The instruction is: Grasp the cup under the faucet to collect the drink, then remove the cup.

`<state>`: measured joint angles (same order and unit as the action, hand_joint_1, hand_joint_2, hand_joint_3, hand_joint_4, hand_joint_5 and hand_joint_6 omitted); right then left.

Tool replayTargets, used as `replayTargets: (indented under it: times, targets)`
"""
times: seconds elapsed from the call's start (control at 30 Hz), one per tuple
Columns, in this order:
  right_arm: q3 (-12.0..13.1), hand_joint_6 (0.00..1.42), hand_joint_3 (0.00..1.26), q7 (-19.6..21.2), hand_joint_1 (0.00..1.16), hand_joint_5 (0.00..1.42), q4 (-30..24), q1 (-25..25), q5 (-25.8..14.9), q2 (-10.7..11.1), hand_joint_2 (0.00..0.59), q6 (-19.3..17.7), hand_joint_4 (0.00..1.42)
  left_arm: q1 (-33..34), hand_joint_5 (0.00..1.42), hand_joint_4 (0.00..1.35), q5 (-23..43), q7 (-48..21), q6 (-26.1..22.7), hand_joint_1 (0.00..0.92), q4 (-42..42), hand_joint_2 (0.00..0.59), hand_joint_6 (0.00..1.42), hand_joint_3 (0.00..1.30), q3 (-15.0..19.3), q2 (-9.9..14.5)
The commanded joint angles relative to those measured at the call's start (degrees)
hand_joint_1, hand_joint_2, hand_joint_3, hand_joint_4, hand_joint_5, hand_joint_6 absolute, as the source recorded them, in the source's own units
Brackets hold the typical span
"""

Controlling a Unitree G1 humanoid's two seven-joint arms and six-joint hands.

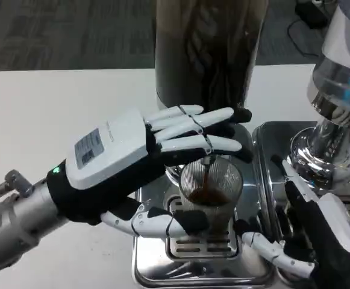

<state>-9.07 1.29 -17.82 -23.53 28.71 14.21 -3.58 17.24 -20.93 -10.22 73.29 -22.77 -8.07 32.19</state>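
Your left hand [123, 159] has its fingers [190, 126] spread over the cup [209, 192] under the faucet [207, 159] — dark drink is pouring (cup partly full). Keep it level and centred on the drip tray [156, 271]; your right hand [310, 238] waits beside, fingers apart.

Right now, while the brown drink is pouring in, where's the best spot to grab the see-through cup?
Probably the ribbed side wall of the cup, below the rim, coming in level from the right. It stands upright on the drip tray with the stream entering its open top, so keep that clear. The left hand already covers the left side; the right hand is open nearby.
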Motion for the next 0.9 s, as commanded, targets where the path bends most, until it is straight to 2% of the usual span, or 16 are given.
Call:
replayTargets:
  times: [0.03, 0.13, 0.27, 0.33, 0.53, 0.7, 0.9]
  targets:
    - [-0.17, 0.00, 0.00, -0.35, 0.53, 0.00, 1.36, 1.51, -0.36, -0.14, 0.185, 0.03, 0.00, -1.48, 0.30, 0.06, -2.85, -1.69, 1.14, 0.000, 1.83, 0.246, 0.21, 0.33, -2.26, 0.17]
    - [0.11, 0.00, 0.00, -1.06, 0.53, 0.00, 2.06, 2.90, -0.93, -0.40, 0.185, 1.27, 0.00, -1.38, 0.30, 0.07, -2.80, -1.70, 0.90, 0.000, 2.12, 0.246, 0.21, 0.33, -2.32, 0.29]
    - [-0.82, 0.00, 0.00, -1.23, 0.54, 0.00, 2.68, 3.79, 0.03, 0.04, 0.185, 0.69, 0.00, -1.21, 0.30, 0.07, -2.80, -1.73, 0.61, 0.000, 2.23, 0.248, 0.21, 0.33, -2.33, 0.38]
    - [-1.10, 0.00, 0.00, -1.18, 0.54, 0.00, 3.49, 4.59, -0.31, -0.52, 0.186, 0.98, 0.00, -1.37, 0.30, 0.07, -2.83, -1.65, 0.45, 0.000, 2.44, 0.249, 0.21, 0.33, -2.14, 0.42]
    - [-1.27, 0.00, 0.00, -2.42, 0.56, 0.00, 3.92, 5.28, -1.54, -0.23, 0.182, 0.77, 0.00, -2.12, 0.30, 0.07, -3.14, -1.29, -0.17, 0.000, 3.17, 0.251, 0.21, 0.34, -1.55, 0.34]
    - [-1.57, 0.00, 0.00, -1.51, 0.56, 0.00, 4.64, 6.79, -0.82, -0.83, 0.182, 0.78, 0.00, -3.47, 0.30, 0.07, -4.88, 0.57, -1.99, 0.000, 4.24, 0.244, 0.20, 0.34, 0.64, 0.16]
    - [-1.89, 0.00, 0.00, -2.42, 0.56, 0.00, 5.24, 7.78, -1.26, -0.62, 0.182, 1.05, 0.00, -5.55, 0.29, 0.06, -6.56, 3.18, -3.43, 0.000, 4.88, 0.233, 0.17, 0.33, 2.32, 0.13]
